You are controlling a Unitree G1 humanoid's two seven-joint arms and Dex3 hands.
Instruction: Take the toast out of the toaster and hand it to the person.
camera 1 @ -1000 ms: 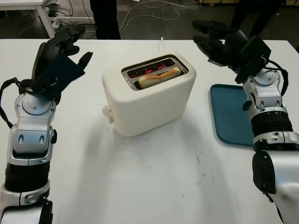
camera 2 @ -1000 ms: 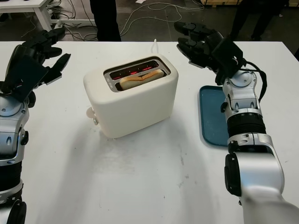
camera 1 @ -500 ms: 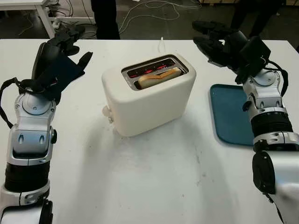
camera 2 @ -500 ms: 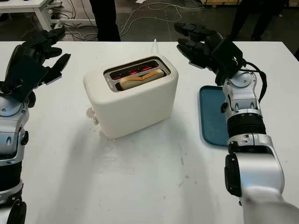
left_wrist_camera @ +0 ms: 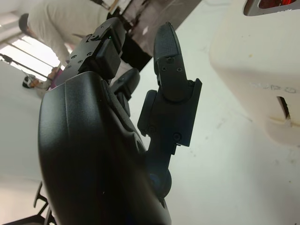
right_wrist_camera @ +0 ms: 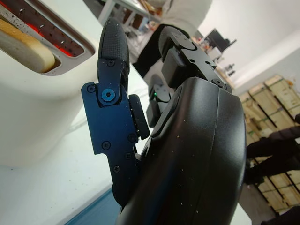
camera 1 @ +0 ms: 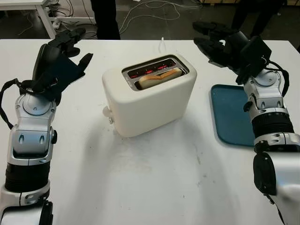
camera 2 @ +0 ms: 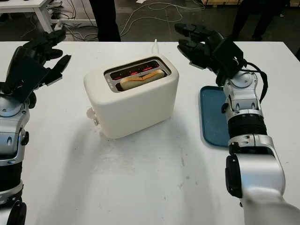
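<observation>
Holding our left hand [camera 1: 65,51] open and empty above the table's [camera 1: 154,178] far left corner, we keep it well apart from the toaster [camera 1: 149,96], which stands near the middle of the table, a little toward the far edge. The toast [camera 1: 160,78] sits in the nearer slot, its crown just proud of the opening, with red elements glowing in the slot behind it. Our right hand [camera 1: 216,41] hangs open, holding nothing, above the far edge to the right of the toaster, and a blue tray [camera 1: 232,117] lies by the right edge. A person [camera 1: 105,16] stands beyond the far edge. We judge the risks ahead to be fingers brushing the hot slot, a shallow pinch crumbling or dropping the slice, and an unbraced toaster sliding or tipping when we pull.
</observation>
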